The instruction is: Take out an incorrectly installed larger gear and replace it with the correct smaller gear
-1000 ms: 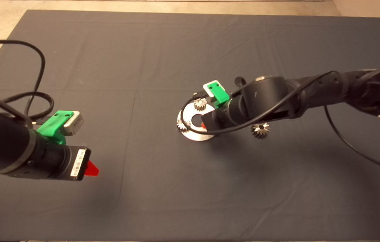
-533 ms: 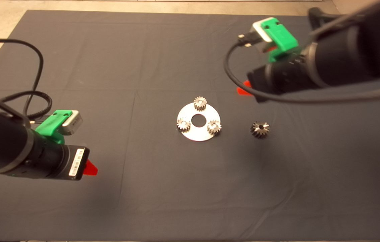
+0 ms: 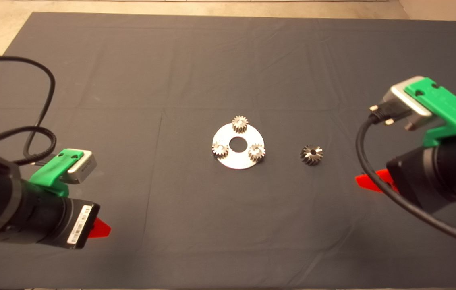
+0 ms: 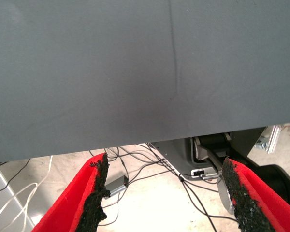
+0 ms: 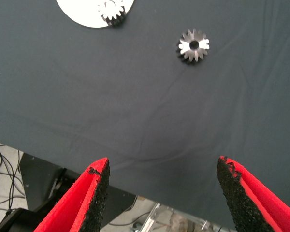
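Note:
The larger gear, dark with slanted teeth, lies alone on the mat to the right of a round steel plate. Three small spur gears sit on the plate: the smaller gear at its right, one at the far rim and one at the left. My right gripper hovers near the mat's right edge, open and empty. Its wrist view shows the larger gear, the plate and the smaller gear beyond its fingers. My left gripper waits open at the lower left.
The dark mat covers the table, with pale floor beyond its far edge. Black cables loop over the left arm and a cable hangs from the right wrist. The left wrist view shows the mat's edge with floor and wires beyond.
My right arm lifted off the plate, swung up and back, and now hangs at the right edge. The small gear on the plate's right side is uncovered. My left arm drew slightly nearer.

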Motion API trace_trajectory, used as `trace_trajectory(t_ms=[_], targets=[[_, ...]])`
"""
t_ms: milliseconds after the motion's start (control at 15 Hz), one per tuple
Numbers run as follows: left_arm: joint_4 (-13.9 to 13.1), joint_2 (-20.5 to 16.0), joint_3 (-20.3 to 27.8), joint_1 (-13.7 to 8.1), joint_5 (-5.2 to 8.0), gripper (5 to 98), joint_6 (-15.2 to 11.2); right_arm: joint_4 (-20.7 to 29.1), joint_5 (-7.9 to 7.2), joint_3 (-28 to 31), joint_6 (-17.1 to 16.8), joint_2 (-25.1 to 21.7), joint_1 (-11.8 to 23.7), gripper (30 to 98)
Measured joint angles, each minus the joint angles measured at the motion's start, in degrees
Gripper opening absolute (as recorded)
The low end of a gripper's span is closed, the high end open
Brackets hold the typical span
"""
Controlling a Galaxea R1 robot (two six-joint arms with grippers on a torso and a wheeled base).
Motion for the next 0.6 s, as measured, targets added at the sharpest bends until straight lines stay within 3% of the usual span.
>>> trace_trajectory(t_ms=[400, 600], targets=[[-1.72, 1.21, 0.02, 0.0, -0.02, 59.2, -0.16, 2.23, 0.02, 1.01, 1.51, -0.04, 0.05, 59.0], [-2.3, 1.21, 0.02, 0.0, -0.03, 59.2, -2.17, 2.48, 0.02, 1.03, 1.68, -0.04, 0.05, 59.0]])
